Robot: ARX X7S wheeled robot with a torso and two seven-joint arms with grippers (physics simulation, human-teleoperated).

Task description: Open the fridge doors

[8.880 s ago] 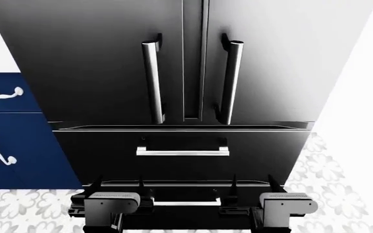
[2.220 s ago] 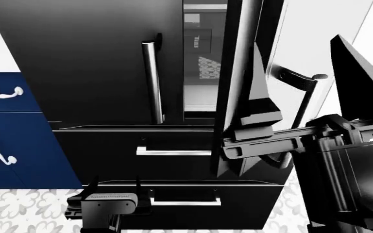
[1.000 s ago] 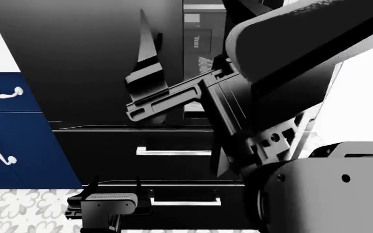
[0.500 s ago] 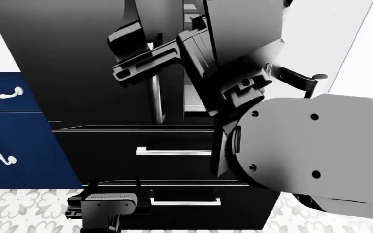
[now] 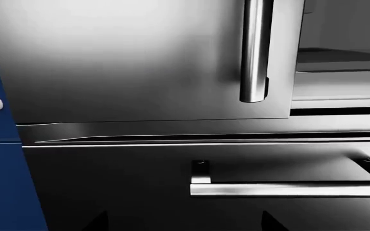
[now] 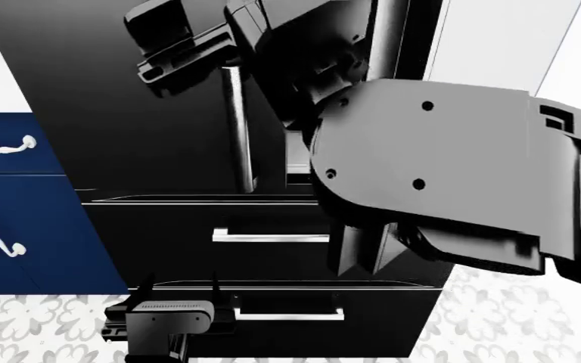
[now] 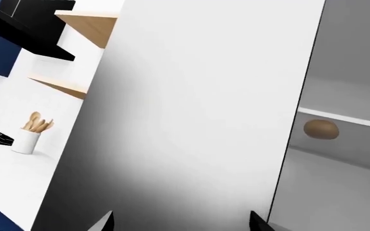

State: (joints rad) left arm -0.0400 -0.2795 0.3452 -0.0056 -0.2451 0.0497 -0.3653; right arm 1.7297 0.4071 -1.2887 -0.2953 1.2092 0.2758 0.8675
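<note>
The left fridge door is closed, its silver bar handle upright. The right fridge door stands swung open, mostly hidden behind my right arm. My right gripper is open, high up beside the top of the left handle. In the right wrist view it faces the left door's glossy face, with nothing between the fingertips. My left gripper is open and low, in front of the drawers. In the left wrist view it points at the upper drawer, below the left handle.
Two black drawers with horizontal silver handles sit under the doors. Navy cabinets with white handles stand at the left over a patterned floor. A brown round item lies on a fridge shelf. A utensil pot stands on the counter.
The right door went from closed to open. In the last second my right arm rose and swung left, bringing its gripper from mid-handle height to the left handle's top. The left arm stayed still.
</note>
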